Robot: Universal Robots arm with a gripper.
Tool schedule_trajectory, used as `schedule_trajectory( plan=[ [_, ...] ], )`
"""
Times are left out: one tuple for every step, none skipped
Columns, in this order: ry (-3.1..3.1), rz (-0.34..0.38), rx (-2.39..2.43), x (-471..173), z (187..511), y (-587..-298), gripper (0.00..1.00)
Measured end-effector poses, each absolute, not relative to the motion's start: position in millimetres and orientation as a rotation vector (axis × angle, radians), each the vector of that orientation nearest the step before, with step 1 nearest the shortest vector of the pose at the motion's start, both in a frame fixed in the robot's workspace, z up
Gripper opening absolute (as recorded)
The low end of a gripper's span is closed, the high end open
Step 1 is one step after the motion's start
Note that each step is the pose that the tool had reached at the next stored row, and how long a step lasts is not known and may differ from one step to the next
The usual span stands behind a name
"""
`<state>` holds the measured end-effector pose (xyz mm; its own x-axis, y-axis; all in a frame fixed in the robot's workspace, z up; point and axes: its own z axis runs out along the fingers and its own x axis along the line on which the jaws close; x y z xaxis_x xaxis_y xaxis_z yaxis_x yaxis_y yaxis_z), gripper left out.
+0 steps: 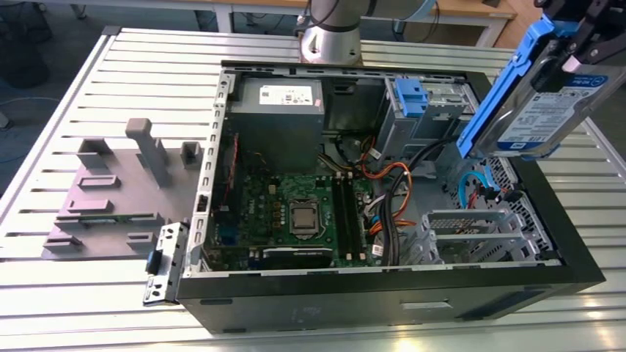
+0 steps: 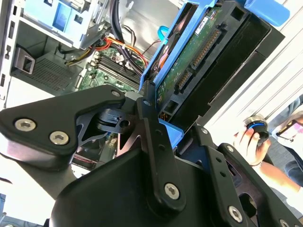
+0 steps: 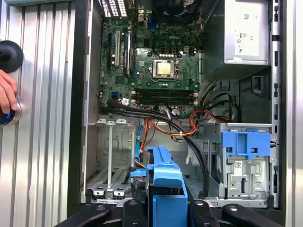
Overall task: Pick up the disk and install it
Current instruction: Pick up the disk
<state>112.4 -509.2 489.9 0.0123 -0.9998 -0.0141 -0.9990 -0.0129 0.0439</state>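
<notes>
1. The gripper (image 1: 577, 51) has its fingers (image 2: 151, 137) clenched on the disk (image 1: 533, 103), gripping the blue carrier frame. The disk hangs on edge in the air above the open computer case (image 1: 391, 286), over the corner at about two o'clock in the exterior view.
2. As I judge it, the step in hand is carrying the disk to the drive bay (image 3: 246, 165), whose empty metal cage sits at roughly four o'clock inside the case in the exterior view. To do this well, keep the grip square on the carrier, turn the disk so its connector edge (image 2: 199, 56) faces the way the bay wants, and come down clear of the loose cables (image 1: 386, 183).
3. Cables cross near the bay's mouth, so a slow, straight approach seems wise; a snag there would tilt the disk in the fingers.
4. Counts: one disk, one gripper, one case, one power supply (image 1: 278, 103), one motherboard (image 1: 293, 213) with one processor socket (image 3: 164, 68).
5. On the slatted surface (image 1: 88, 293), at nine o'clock from the case, lies one grey fixture (image 1: 117, 191) carrying several blocks; I cannot count them surely from here.
6. A person's hand (image 3: 5, 97) rests at the surface's edge on a dark knob.
</notes>
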Motion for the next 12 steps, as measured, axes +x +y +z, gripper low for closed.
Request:
schedule_trajectory(
  plan=[
    [-2.192, -0.064, 2.22, 112.4, 489.9, -509.4, 0.36],
    [-2.192, -0.064, 2.22, 112.4, 489.9, -510.0, 0.36],
    [-2.192, -0.064, 2.22, 112.4, 489.9, -510.4, 0.36],
    [-2.192, -0.064, 2.22, 112.4, 489.9, -510.6, 0.36],
    [-2.192, -0.064, 2.22, 112.4, 489.9, -510.7, 0.36],
    [-2.192, -0.064, 2.22, 112.4, 489.8, -510.9, 0.36],
    [-2.192, -0.064, 2.22, 112.4, 489.9, -511.1, 0.36],
    [-2.192, -0.064, 2.22, 112.4, 489.9, -511.5, 0.36],
    [-2.192, -0.064, 2.22, 112.4, 489.9, -511.8, 0.36],
    [-2.192, -0.064, 2.22, 112.4, 489.9, -512.0, 0.36],
    [-2.192, -0.064, 2.22, 112.4, 489.9, -512.2, 0.36],
    [-2.192, -0.064, 2.22, 112.4, 489.9, -512.4, 0.36]
  ],
)
